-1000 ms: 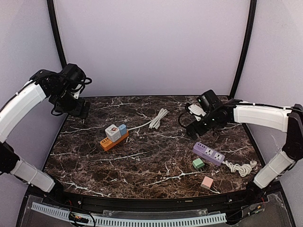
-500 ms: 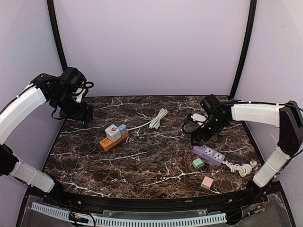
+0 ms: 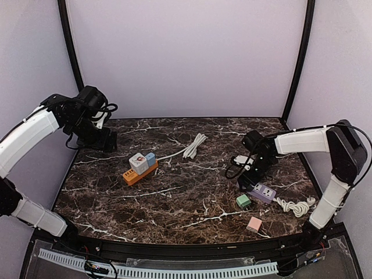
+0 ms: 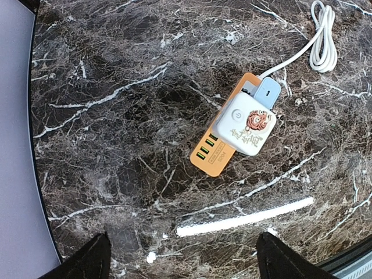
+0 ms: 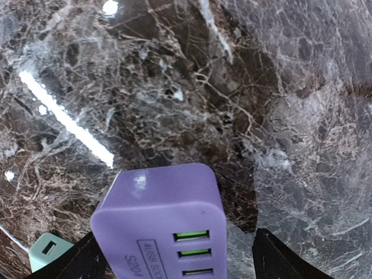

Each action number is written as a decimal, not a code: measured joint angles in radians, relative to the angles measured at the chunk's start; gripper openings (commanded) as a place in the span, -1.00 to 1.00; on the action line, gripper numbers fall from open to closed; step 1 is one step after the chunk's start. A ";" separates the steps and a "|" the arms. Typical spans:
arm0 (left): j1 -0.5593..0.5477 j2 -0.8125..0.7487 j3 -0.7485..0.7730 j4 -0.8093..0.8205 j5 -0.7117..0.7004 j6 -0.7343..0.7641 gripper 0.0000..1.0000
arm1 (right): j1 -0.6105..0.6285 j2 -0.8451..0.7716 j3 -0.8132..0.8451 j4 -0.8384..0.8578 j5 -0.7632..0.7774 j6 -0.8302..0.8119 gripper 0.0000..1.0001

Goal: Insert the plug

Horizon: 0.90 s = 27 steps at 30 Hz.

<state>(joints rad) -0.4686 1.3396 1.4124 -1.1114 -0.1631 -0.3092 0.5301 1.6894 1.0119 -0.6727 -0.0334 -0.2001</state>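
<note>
A purple power strip [image 3: 263,192] lies at the right, with a green plug [image 3: 243,201] and a pink plug [image 3: 254,224] loose in front of it. My right gripper [image 3: 249,179] is lowered over the strip's left end. In the right wrist view the strip [image 5: 160,215] sits between the spread fingers of the right gripper [image 5: 180,261]; a gap shows at the right finger [image 5: 285,260]. An orange power strip [image 4: 224,148] carries a white plug [image 4: 247,125] and a blue plug [image 4: 266,93]. My left gripper [image 4: 183,267] hangs open above the table, left of it.
A coiled white cable [image 3: 196,145] runs from the orange strip [image 3: 139,172] toward the back. The purple strip's cable is bundled [image 3: 297,206] at the right edge. The green plug [image 5: 49,251] lies just left of the right gripper's left finger.
My right gripper has swung down and toward the near side, coming over the purple strip's end. My left gripper drifted slightly right and lower. Both pairs of jaws narrowed a little.
</note>
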 measured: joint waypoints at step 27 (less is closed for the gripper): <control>0.000 -0.013 -0.026 0.020 0.006 -0.012 0.71 | 0.119 0.150 0.181 0.005 -0.057 -0.029 -0.55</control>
<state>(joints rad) -0.4686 1.3270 1.3869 -1.0916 -0.1574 -0.3214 0.6495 1.8389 1.1927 -0.6674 -0.0902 -0.2287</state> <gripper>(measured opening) 0.854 0.482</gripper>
